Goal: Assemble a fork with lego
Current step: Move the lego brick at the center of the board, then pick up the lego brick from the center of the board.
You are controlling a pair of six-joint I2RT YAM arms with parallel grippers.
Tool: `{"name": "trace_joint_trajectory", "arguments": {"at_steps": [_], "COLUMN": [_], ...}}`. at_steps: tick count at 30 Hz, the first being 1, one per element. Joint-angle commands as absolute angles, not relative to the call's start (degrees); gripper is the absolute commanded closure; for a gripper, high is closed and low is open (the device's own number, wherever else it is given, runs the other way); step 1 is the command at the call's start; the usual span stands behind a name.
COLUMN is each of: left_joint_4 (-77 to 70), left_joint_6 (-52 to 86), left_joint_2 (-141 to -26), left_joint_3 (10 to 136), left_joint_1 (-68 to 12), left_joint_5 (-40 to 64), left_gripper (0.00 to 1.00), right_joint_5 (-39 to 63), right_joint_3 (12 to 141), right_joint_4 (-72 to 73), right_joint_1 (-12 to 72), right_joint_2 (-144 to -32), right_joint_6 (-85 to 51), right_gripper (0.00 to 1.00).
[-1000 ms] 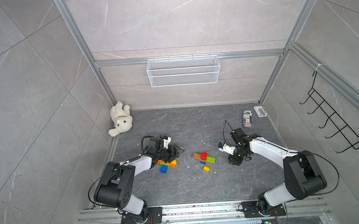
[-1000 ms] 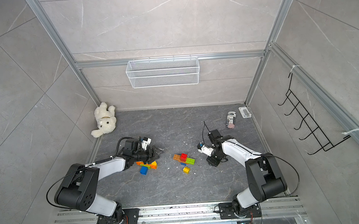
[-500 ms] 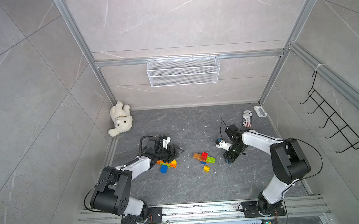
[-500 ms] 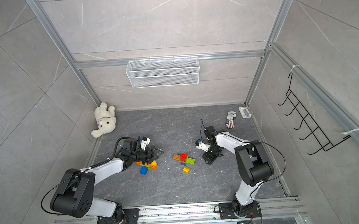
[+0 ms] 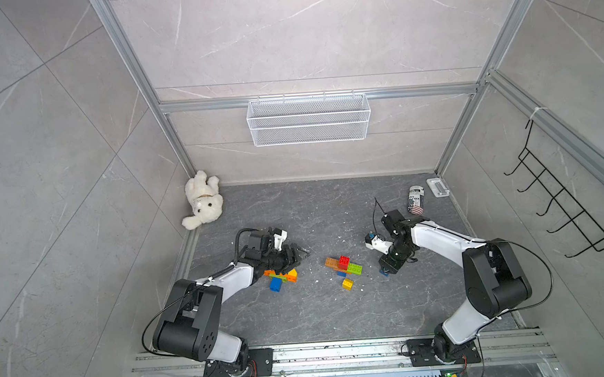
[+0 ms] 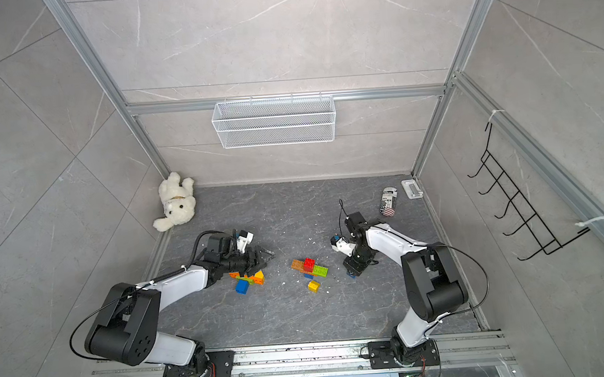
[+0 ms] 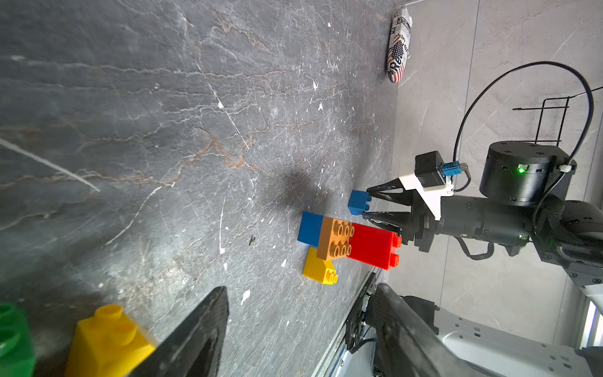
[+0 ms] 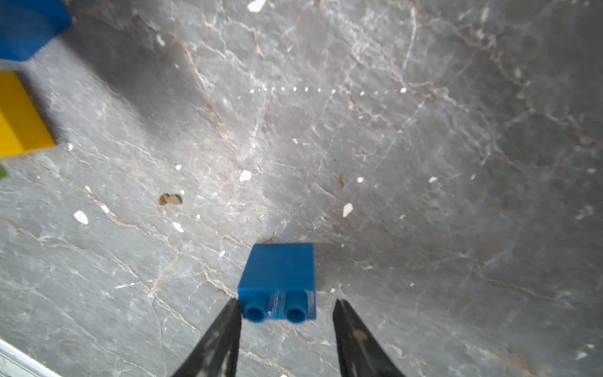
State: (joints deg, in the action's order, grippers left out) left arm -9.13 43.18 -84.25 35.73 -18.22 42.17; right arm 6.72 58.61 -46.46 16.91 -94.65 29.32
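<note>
**Right gripper [image 8: 285, 302] open at a small blue brick [image 8: 277, 271]**

Pointing down at the table [image 5: 301, 315], this gripper has its jaws apart. The small blue brick stands upright between the fingertips, with its studs facing the wrist camera. One finger [image 8: 225, 326] touches the brick's edge and the other stands clear of it, so nothing is clamped.

Near it, toward the middle of the table, lies a joined group of lego. A brown oblong brick [image 5: 332, 262] touches a red brick [image 5: 343, 262], a lime brick [image 5: 355, 268] sits beside the red one, and a blue brick [image 5: 341, 274] shows at the group's near edge. A loose yellow brick [image 5: 347, 284] lies just beside them, nearer the robot's base.

Left gripper [image 5: 299, 256] sits low over the table, well apart from that group, with its jaws wide apart and nothing between them. Close under it is a second cluster of an orange brick [image 5: 269, 272], a green brick [image 5: 276, 276] and a yellow sloped brick [image 5: 292, 275], with another blue brick [image 5: 275, 285] at its near end.

A teddy bear [image 5: 202, 202] lies in the far corner on the left arm's side. A can [image 5: 416, 199] lies on its side in the opposite far corner.
</note>
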Motion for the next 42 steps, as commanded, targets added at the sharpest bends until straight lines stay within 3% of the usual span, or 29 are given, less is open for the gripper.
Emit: {"name": "trace_joint_trajectory", "arguments": {"at_steps": [1,11,13,24,26,27,28,36,42], "left_joint_4": [-10.0,-10.6,-10.5,-10.5,-10.5,-10.3,-10.1,-5.7,-6.0], "left_joint_6": [41.8,42.1,42.1,42.9,42.9,42.9,43.0,41.1,40.7], "left_joint_2": [-84.8,-85.4,-85.5,-86.4,-87.3,-87.6,-87.8,-92.6,-99.2], "left_joint_3": [37.0,36.9,37.0,38.7,39.8,40.2,40.6,45.7,50.1], "left_joint_1": [-17.9,-17.9,-17.9,-18.3,-18.6,-18.8,-19.2,-24.4,-28.0], "left_joint_5": [43.8,44.4,44.5,45.6,47.2,47.6,47.9,47.8,49.5], "left_gripper": [0.27,0.27,0.27,0.27,0.27,0.27,0.27,0.28,0.35], "right_joint_5": [7.4,9.7,9.3,10.1,10.9,10.8,10.5,10.6,10.1], "right_joint_3": [58.4,59.8,59.8,63.0,63.7,64.4,65.2,71.7,75.1], "right_joint_4": [-47.1,-47.7,-47.5,-50.3,-50.3,-50.6,-51.1,-57.2,-61.7], "right_joint_1": [17.2,17.9,18.0,18.1,18.2,18.6,19.0,23.6,30.0], "right_joint_2": [-94.8,-97.6,-97.8,-92.9,-92.1,-91.8,-91.4,-88.2,-89.1], "right_joint_6": [29.3,29.8,29.8,28.8,27.8,27.3,27.0,26.4,27.2], "right_gripper": [0.51,0.56,0.61,0.65,0.68,0.79,0.82,0.82,0.81]}}
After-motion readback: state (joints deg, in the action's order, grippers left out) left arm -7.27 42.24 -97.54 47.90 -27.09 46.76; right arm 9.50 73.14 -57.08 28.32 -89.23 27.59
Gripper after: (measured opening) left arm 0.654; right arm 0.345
